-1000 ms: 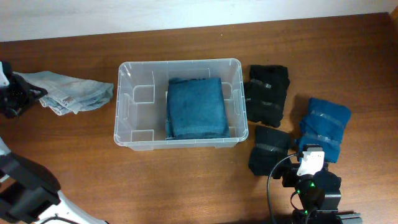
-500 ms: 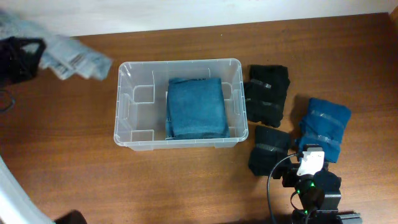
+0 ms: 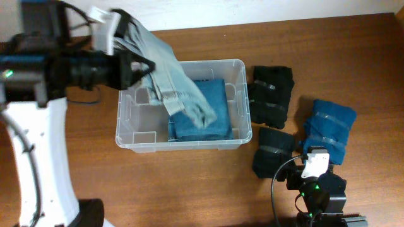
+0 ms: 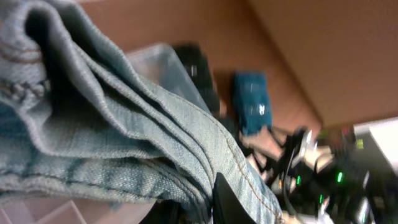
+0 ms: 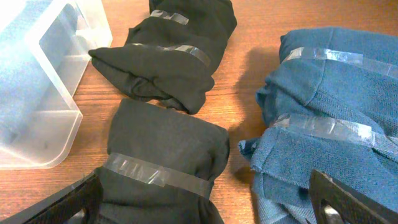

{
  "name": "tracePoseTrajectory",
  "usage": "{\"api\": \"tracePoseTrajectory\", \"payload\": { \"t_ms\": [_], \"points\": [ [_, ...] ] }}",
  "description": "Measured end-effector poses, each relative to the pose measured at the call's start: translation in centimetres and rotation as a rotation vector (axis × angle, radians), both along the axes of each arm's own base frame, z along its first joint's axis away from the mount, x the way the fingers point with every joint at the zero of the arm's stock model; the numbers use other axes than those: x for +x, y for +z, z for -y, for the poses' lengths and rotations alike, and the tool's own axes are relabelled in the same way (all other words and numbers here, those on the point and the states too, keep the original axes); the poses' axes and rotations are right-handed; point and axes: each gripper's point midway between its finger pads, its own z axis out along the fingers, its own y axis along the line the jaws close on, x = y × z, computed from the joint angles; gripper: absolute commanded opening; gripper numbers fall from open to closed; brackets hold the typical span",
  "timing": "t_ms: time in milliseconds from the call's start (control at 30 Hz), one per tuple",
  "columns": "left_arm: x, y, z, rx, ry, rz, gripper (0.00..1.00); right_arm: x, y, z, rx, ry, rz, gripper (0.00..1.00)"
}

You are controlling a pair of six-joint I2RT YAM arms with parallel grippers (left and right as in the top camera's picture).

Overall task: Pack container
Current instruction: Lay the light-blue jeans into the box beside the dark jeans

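Overhead, the container [image 3: 134, 123] stands mid-frame, a blue cloth [image 3: 196, 131] inside, and the left gripper [image 3: 146, 66] is clenched on limp jeans [image 3: 182, 93] hanging over its upper left. The left wrist view shows mostly this soft denim. In the right wrist view the right gripper [image 5: 211, 208] is spread and empty; the container looks light, stiff and smooth, best taken by its rim.

Table [image 3: 353, 57]: brown wood-grain top, evenly lit; a pale white wall [image 3: 252, 9] strip runs along the table's far edge.
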Motion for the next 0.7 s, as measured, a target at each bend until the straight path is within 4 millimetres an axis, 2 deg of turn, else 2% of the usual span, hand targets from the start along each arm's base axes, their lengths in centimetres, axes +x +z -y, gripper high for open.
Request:
{"api": "tracePoseTrajectory", "payload": {
  "t_ms": [100,267,400,533,700],
  "points": [
    [-0.2,-2.1,0.3,0.054,-0.070,-0.030,0.00,0.0,0.0,0.0,0.000,0.000,0.000,0.98],
    [0.7,-5.2,0.5,0.108,-0.167,-0.055,0.00,0.0,0.0,0.0,0.000,0.000,0.000,0.98],
    [1.5,-7.8,2.1,0.139,-0.257,-0.076,0.00,0.0,0.0,0.0,0.000,0.000,0.000,0.98],
    [1.7,-9.7,2.8,0.198,-0.296,-0.091,0.00,0.0,0.0,0.0,0.000,0.000,0.000,0.98],
    [2.6,-11.2,0.8,0.325,-0.247,-0.101,0.01,0.0,0.0,0.0,0.000,0.000,0.000,0.98]
  ]
}}
